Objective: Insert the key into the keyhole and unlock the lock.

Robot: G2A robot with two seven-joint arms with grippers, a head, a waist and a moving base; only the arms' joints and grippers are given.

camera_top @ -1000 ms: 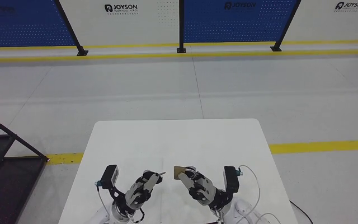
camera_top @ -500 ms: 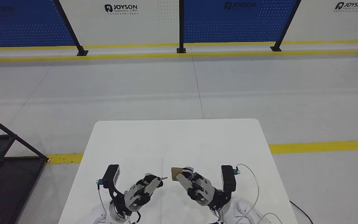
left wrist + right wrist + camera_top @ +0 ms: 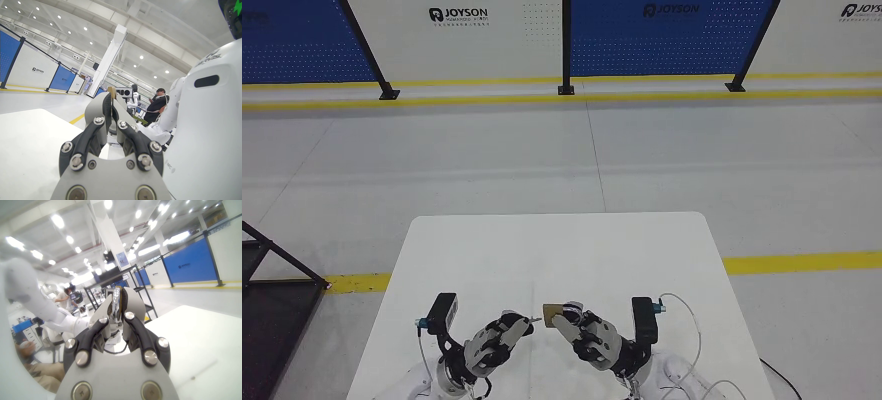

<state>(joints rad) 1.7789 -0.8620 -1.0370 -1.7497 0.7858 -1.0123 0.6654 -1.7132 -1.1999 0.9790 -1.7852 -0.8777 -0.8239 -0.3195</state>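
Low in the middle of the top view, the left hand [image 3: 519, 324] is closed on the key [image 3: 532, 320]. The right hand [image 3: 567, 318] grips the brass lock [image 3: 553, 310]. Both are held over the tabletop [image 3: 562, 250]. The key tip and the lock are near each other, seemingly not yet touching. Both things are picked up; inserting and turning the key are left to do.

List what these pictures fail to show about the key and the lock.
1. The keyhole: in the top view the lock is too small; in the right wrist view the right gripper covers its body.
2. Whether the key touches the lock: too small in the top view; in the left wrist view the left gripper hides its blade.
3. Whether the lock is open: in the right wrist view only a chrome edge shows.
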